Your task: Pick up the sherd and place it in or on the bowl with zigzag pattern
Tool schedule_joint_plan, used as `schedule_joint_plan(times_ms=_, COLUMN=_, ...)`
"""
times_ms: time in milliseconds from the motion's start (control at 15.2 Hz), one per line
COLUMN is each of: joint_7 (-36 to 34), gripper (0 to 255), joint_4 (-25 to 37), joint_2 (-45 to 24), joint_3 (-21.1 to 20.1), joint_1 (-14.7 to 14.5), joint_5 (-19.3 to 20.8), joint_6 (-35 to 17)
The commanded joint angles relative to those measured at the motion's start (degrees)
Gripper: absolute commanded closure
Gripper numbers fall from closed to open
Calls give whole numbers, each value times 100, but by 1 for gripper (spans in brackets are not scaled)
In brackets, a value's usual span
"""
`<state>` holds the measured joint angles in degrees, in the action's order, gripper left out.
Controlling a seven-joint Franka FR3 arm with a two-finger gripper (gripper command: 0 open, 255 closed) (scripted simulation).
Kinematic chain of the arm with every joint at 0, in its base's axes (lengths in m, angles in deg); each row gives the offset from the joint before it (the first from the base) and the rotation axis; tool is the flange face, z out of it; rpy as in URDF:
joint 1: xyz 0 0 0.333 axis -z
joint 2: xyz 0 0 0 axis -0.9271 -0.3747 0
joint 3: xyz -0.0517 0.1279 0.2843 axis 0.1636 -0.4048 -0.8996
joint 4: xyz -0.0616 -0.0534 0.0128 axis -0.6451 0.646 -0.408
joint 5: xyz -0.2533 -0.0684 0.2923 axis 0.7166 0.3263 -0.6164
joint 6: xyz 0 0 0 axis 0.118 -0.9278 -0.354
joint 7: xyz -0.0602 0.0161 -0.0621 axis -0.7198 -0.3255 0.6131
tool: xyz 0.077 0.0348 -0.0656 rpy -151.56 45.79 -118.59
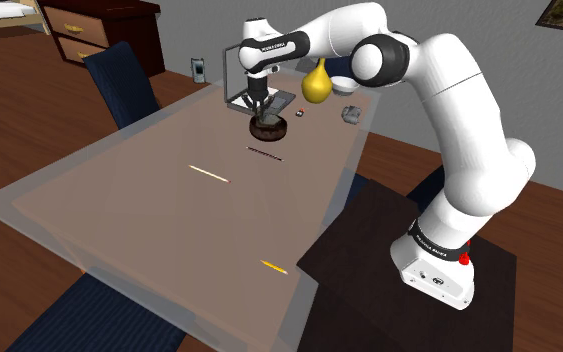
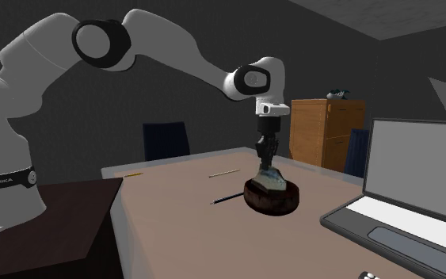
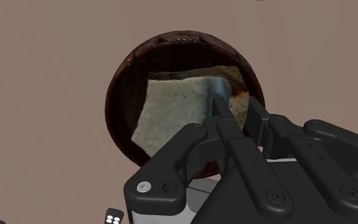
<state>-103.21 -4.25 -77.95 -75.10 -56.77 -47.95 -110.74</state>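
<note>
Gripper [image 3: 234, 109] clamped on sherd [image 3: 174, 111] edge; sherd low inside brown bowl [image 3: 116, 95], laptop [image 2: 407, 170] at bowl's 3 o'clock, second exterior view. Risk: tilted release tips sherd over rim, or lift-off drags it out.

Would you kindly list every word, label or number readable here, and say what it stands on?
"ANKA EMIKA", its start cut off: black band round the arm's base.
White lettering on the wrist band: too small to read.
Nothing else is readable.
</note>
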Motion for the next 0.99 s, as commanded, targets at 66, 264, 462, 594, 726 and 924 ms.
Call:
schedule_joint_plan(times_ms=66, joint_7=0, gripper=0, joint_4=-1, joint_2=1, joint_3=0, joint_1=0, joint_5=0, joint_6=-1)
schedule_joint_plan(times_ms=264, joint_7=0, gripper=0, joint_4=0, joint_2=1, joint_3=0, joint_1=0, joint_5=0, joint_6=-1)
schedule_joint_plan(times_ms=462, joint_7=8, gripper=0, joint_4=93, joint_2=58, joint_3=-6, joint_1=-11, joint_5=-9, joint_6=150)
schedule_joint_plan(times_ms=594, joint_7=27, gripper=0, joint_4=333, joint_2=141, joint_3=-17, joint_1=-36, joint_5=-25, joint_6=472)
schedule_joint_plan(times_ms=726, joint_7=36, gripper=0, joint_4=449, joint_2=162, joint_3=-20, joint_1=-47, joint_5=-31, joint_6=608)
schedule_joint_plan(times_ms=924, joint_7=36, gripper=0, joint_4=449, joint_2=162, joint_3=-20, joint_1=-47, joint_5=-31, joint_6=608)
